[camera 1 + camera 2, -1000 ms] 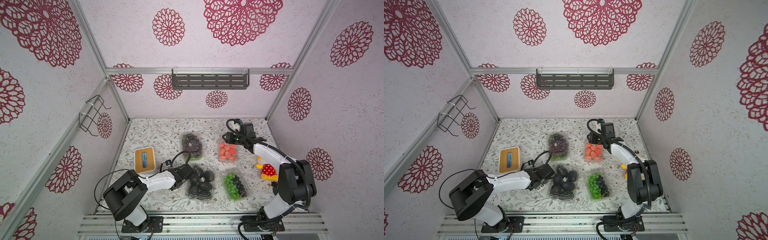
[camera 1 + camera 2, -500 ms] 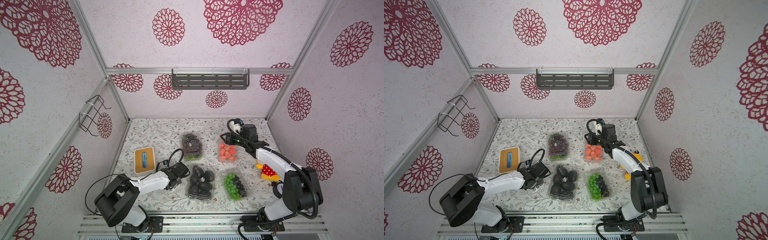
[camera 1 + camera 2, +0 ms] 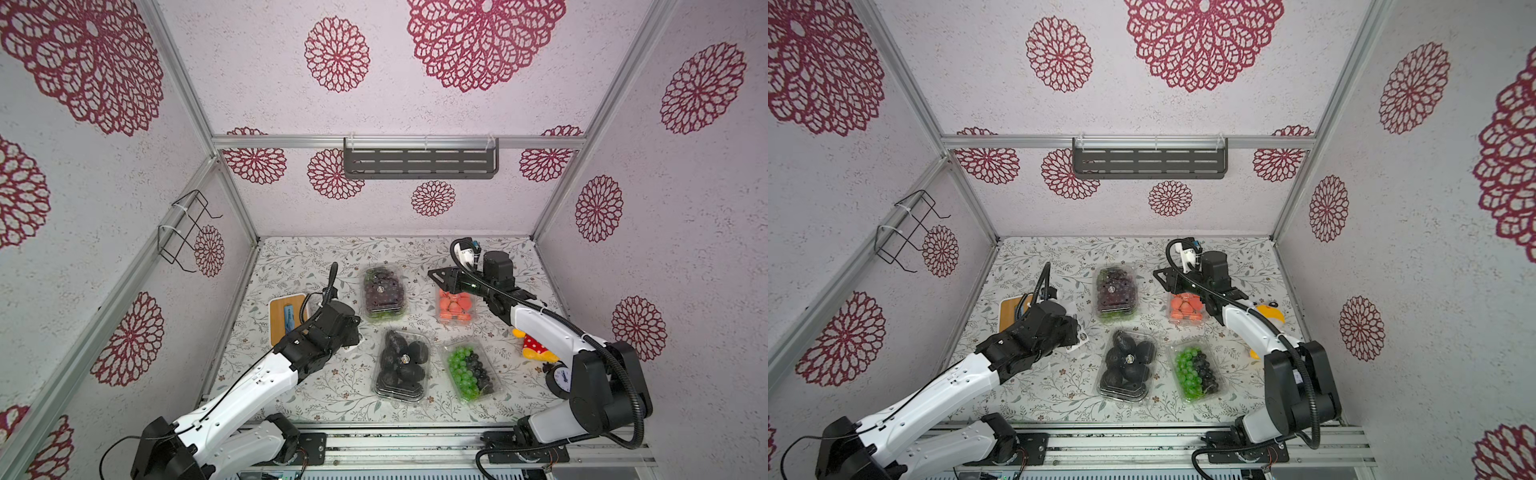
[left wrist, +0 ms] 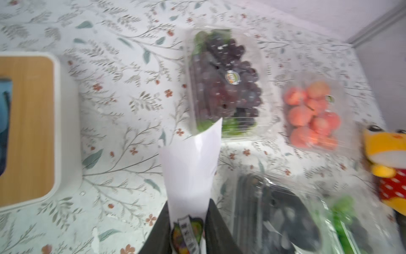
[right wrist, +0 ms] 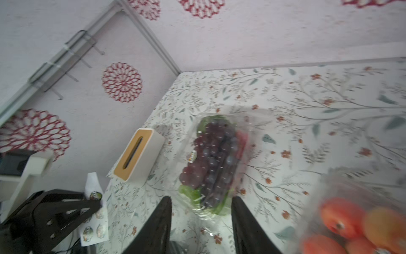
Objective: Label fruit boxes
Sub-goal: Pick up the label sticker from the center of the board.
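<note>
I am seeing the four fruit boxes sitting in a two-by-two cluster in the middle of the table. The purple grape box and the peach box are lying on the far side. The black fruit box and the green-and-black grape box are lying nearer the arm bases. A round sticker is showing on the purple grape box lid. My left gripper is pinching the white sticker sheet between narrow jaws, lifting it beside the black fruit box. My right gripper is hovering with jaws apart and nothing between them, above the table between the purple grape box and the peach box. The white box with a wooden lid is standing to the left, and a plush toy is lying to the right.
</note>
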Controlling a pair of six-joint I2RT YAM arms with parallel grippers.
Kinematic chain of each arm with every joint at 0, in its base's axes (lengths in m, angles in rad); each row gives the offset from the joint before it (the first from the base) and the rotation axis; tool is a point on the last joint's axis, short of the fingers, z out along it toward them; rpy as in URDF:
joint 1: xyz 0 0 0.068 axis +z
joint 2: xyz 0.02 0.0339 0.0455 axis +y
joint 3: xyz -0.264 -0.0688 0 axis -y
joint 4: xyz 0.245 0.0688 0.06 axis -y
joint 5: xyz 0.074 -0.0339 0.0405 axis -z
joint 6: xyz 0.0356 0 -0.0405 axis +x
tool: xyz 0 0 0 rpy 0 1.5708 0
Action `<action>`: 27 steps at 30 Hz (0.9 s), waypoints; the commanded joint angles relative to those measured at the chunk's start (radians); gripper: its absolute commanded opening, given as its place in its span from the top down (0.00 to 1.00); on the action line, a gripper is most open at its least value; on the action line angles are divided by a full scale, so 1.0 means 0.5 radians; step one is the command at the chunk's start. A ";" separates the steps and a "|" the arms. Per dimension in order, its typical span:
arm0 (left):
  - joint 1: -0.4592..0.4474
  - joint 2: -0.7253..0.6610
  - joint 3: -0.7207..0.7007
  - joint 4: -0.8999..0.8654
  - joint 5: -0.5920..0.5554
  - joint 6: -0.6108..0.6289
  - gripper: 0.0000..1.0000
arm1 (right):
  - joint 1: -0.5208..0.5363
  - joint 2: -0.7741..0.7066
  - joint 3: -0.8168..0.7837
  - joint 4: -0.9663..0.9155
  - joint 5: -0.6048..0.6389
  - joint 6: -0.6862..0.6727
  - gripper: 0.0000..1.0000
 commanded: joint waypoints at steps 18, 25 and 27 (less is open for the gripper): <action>-0.105 0.036 0.067 0.730 0.827 0.657 0.73 | 0.425 -0.147 -0.082 0.678 -0.691 0.100 0.45; -0.106 0.053 0.092 0.737 0.796 0.672 0.74 | 0.496 -0.107 -0.031 0.557 -0.753 0.058 0.52; -0.115 0.033 0.068 0.778 0.715 0.676 0.73 | 0.500 -0.086 -0.026 0.550 -0.746 0.058 0.54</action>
